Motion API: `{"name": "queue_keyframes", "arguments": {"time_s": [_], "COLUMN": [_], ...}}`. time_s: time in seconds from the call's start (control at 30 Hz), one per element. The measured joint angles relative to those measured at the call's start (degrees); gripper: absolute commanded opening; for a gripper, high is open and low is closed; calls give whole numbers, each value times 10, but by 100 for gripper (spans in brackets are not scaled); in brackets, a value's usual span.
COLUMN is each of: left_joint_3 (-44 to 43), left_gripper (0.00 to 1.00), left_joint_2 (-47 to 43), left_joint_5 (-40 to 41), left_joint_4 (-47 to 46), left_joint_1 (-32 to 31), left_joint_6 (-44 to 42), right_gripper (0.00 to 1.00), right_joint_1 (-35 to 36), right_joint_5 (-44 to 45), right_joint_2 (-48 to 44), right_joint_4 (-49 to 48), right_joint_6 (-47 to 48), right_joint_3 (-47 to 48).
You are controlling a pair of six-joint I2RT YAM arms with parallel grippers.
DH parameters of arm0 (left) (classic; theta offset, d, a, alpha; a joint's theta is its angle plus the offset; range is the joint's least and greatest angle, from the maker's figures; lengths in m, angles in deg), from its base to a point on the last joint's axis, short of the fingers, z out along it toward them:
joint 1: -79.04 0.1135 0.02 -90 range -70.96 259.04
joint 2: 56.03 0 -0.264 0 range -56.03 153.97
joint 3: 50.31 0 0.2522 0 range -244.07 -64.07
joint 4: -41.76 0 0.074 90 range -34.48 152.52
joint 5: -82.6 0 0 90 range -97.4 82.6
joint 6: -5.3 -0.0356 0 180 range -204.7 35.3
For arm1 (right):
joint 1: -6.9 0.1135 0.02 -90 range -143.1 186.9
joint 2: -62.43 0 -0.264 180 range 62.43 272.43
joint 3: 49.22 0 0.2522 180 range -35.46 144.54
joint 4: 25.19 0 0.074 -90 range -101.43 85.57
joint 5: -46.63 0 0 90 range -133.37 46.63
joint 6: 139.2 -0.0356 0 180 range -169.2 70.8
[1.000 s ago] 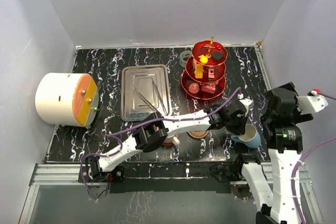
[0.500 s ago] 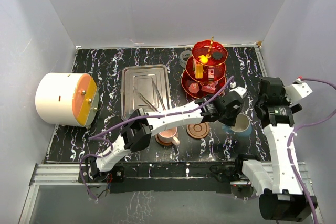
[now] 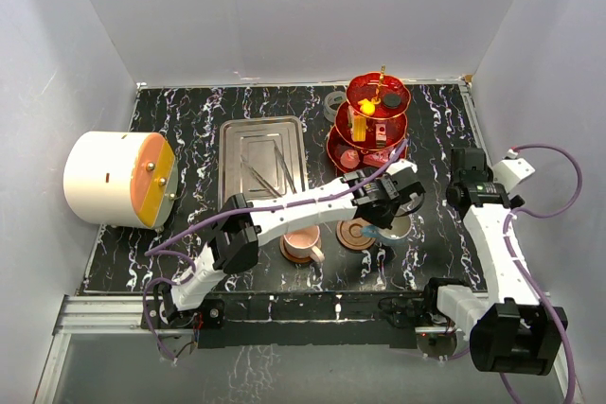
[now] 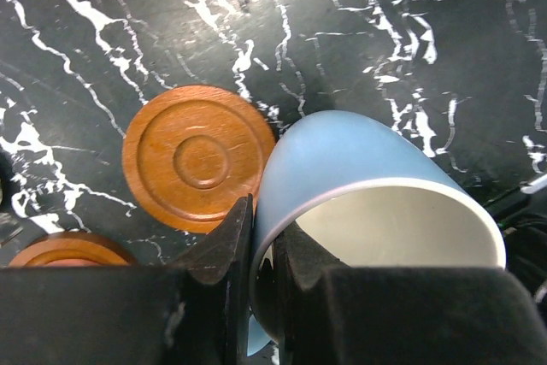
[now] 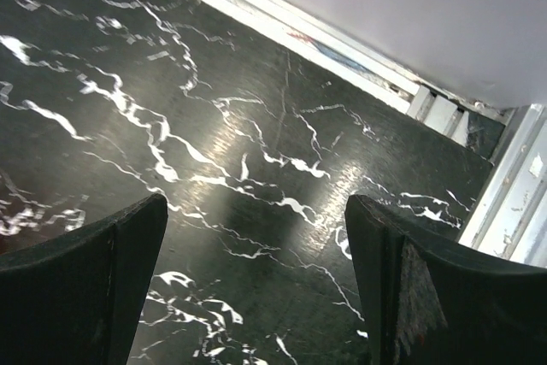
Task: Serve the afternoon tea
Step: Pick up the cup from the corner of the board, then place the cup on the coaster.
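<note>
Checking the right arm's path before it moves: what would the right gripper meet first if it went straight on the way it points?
Most likely the table: the right gripper, open, looks down at black marbled top only, with the rail and wall farther off. Depth is unclear.

No writing, number, brand or sign can be read in any view. The white drum (image 3: 99,177), the steel tray (image 3: 244,153), the blue cup (image 4: 359,168) and the brown saucer (image 4: 198,157) just beside that cup show only plain, unmarked surfaces.
</note>
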Motion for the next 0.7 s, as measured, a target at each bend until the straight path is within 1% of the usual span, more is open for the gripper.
{"name": "queue_keyframes", "arguments": {"time_s": [0.13,0.4,0.7], "left_joint_3": [3,-13,-9], "left_gripper": [0,0,0], "left_joint_2": [0,0,0], "left_joint_5": [16,56,77], "left_joint_4": [29,92,128], "left_joint_1": [3,3,4], "left_joint_6": [2,16,69], "right_gripper": [85,85,85], "right_joint_1": [0,0,0], "right_joint_5": [-1,-2,-2], "right_joint_2": [12,11,11], "right_joint_4": [2,2,2], "right_joint_6": [0,0,0], "right_joint_3": [-27,-38,-45]}}
